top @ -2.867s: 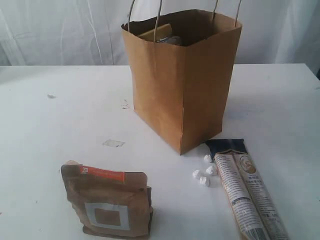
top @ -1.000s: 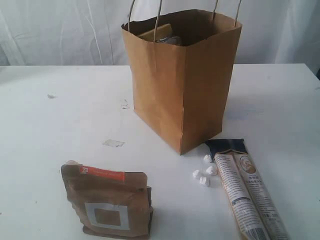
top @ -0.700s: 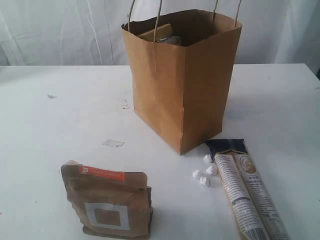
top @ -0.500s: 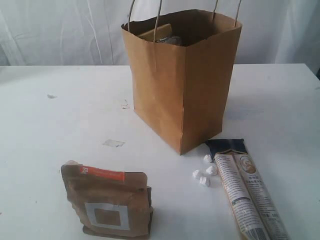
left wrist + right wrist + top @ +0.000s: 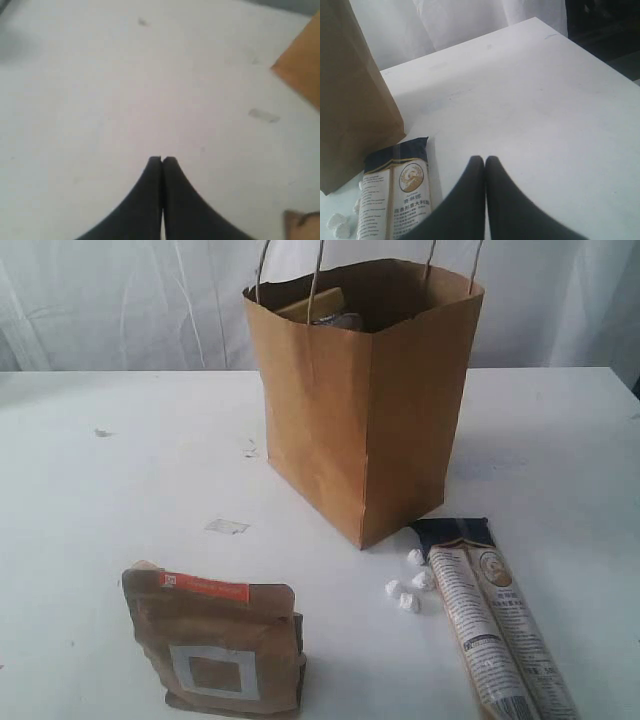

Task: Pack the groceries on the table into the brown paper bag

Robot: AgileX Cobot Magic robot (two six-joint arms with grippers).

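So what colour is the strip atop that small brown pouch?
Orange strip on the brown pouch; exterior view shows it best.

Staged test setup, likely a lab: plain white tabletop (image 5: pixel 120 470) across the frame, white draped curtain (image 5: pixel 120 300) filling the upper background behind it.

The paper bag (image 5: pixel 365 400) stands mid-rear on the bench (image 5: pixel 120 470), items (image 5: pixel 320 308) inside. Front left stands the pouch (image 5: pixel 215 650); front right lies the packet (image 5: pixel 495 625), near the bag; a scrap (image 5: pixel 227 527) lies between pouch and bag.
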